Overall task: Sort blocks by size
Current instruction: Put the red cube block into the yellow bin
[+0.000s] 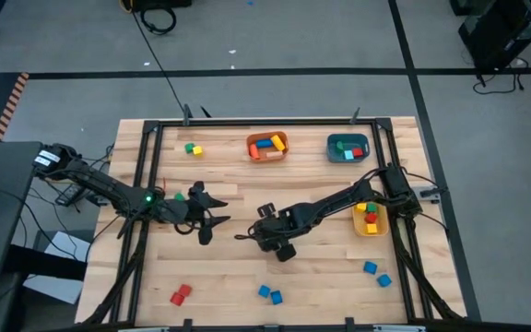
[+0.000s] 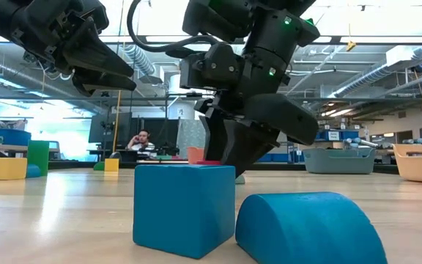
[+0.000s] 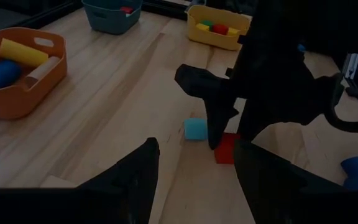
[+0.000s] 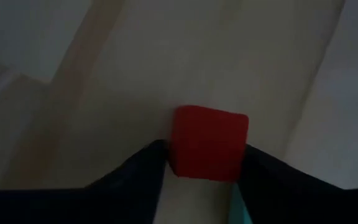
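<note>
The right end effector [image 4: 205, 163] is down at the middle of the pale wooden surface [image 1: 238, 277], its two dark fingers parted around a small red cube block [image 4: 207, 143] standing there. A light blue block [image 3: 196, 129] lies just beside the red one. The left end effector [image 3: 194, 171] hovers nearby with fingers parted, holding nothing.

From above, the dark right gripper [image 1: 267, 231] is covering the small red cube [image 4: 207, 143] completely. The teal plastic bin [image 3: 112, 14] is being cut off by the left wrist picture's edge. A seated person [image 2: 142, 139] far behind the table is showing too small to make out.
</note>
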